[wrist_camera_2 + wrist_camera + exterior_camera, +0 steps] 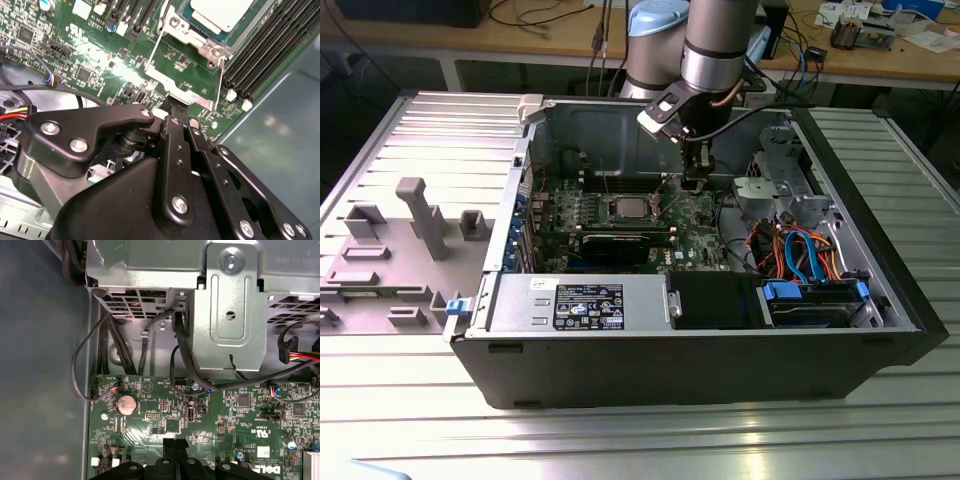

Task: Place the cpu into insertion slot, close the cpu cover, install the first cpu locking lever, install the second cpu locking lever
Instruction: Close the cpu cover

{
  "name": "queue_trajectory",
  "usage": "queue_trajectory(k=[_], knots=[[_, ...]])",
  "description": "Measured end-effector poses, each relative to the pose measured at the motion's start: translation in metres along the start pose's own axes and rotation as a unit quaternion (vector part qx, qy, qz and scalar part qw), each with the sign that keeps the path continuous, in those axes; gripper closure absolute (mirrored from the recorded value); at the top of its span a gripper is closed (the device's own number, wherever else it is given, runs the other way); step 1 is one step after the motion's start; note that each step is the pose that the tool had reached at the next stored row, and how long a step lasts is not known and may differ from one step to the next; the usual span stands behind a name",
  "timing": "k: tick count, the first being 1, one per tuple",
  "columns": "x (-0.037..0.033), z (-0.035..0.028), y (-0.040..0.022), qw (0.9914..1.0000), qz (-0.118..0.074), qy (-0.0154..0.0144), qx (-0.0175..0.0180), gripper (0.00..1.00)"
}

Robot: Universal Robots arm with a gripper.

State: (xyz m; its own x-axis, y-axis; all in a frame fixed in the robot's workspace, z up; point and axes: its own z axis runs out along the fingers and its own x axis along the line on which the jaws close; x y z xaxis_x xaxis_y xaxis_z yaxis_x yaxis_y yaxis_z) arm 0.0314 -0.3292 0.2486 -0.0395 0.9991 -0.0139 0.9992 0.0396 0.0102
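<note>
The cpu (625,208) lies flat in the insertion slot (191,34) on the green board, its silvery top showing (220,12). The cpu cover (182,90) is open: it stands tilted up from the slot, and the board shows through its cut-out middle. My gripper (692,183) hangs inside the case just to the exterior view's right of the slot. Its black fingers are shut, and the gripper tip (177,107) sits right at the cover's free edge. They do not pinch that edge. The closed fingertips (170,444) hover low over the board.
Black memory slots (265,55) run beside the socket. A long black card (620,243) lies in front of it. A metal drive cage (770,190), coloured cables (800,250) and the power supply (580,300) crowd the case. A grey fixture plate (410,230) sits outside the case.
</note>
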Motion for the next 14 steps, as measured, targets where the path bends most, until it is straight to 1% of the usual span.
queue_trajectory(k=[9,14], knots=[[0.0,0.0,-0.0009,1.0,0.0,0.0,0.0,0.89],[0.0001,-0.0001,-0.0028,1.0,0.0,-0.0001,0.0,0.89]])
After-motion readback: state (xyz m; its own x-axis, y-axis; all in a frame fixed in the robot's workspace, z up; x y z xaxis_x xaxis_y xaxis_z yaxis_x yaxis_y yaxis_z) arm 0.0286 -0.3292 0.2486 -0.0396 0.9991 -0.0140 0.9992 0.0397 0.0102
